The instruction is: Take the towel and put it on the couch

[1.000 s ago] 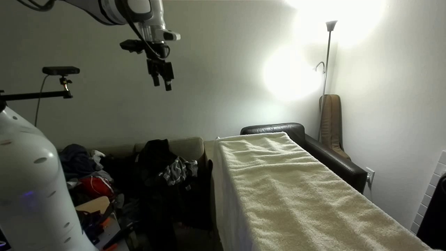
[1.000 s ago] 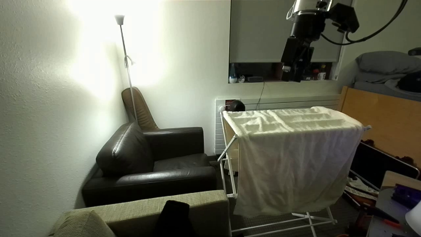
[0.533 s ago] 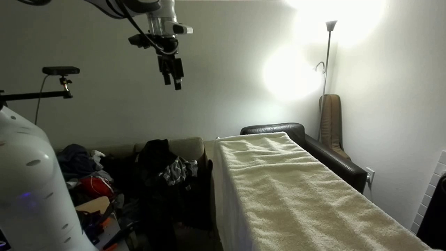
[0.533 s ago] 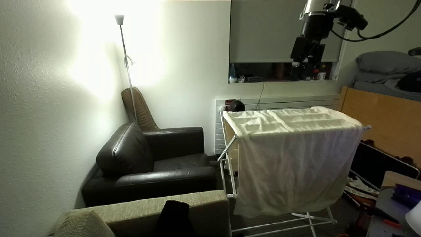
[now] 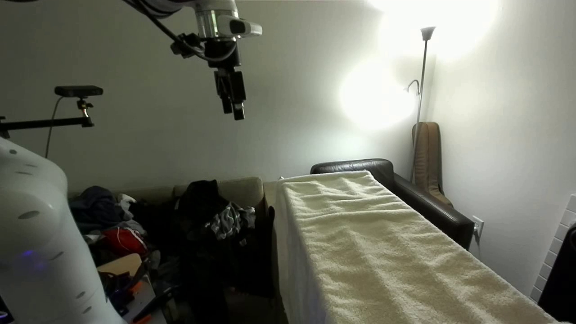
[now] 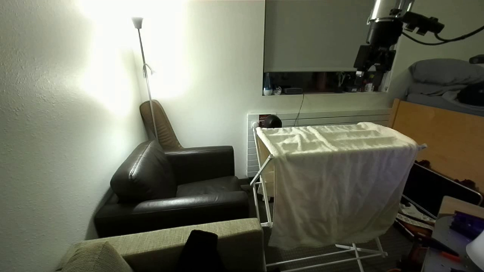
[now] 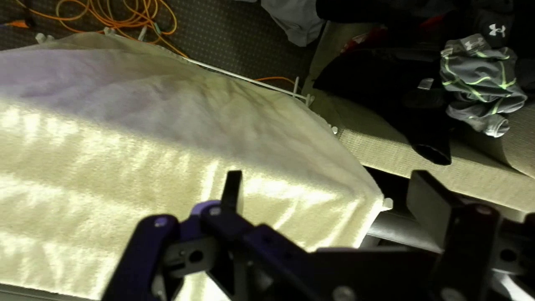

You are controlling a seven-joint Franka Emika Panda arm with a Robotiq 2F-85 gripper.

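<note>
The towel (image 5: 382,243) is a large cream cloth draped over a white drying rack (image 6: 266,211); one side hangs far down in an exterior view (image 6: 336,189). It fills much of the wrist view (image 7: 125,167). My gripper (image 5: 233,116) hangs in the air above, fingers down, apart from the towel; it also shows in an exterior view (image 6: 368,77). In the wrist view the jaws (image 7: 328,179) are spread wide with nothing between them, and the towel's corner lies below. A beige couch (image 6: 181,234) stands beside the rack, and also shows in the wrist view (image 7: 388,146).
A dark leather armchair (image 6: 204,206) stands beside the rack. Dark clothes (image 5: 202,220) lie on the couch. A floor lamp (image 5: 423,76) and a brown case (image 5: 427,162) stand in the corner. An orange cable (image 7: 113,16) lies on the floor. A side camera (image 5: 78,91) sticks out near the arm.
My gripper and arm have moved to the right in both exterior views, and the wrist has turned slightly. The towel and rack have not moved.
</note>
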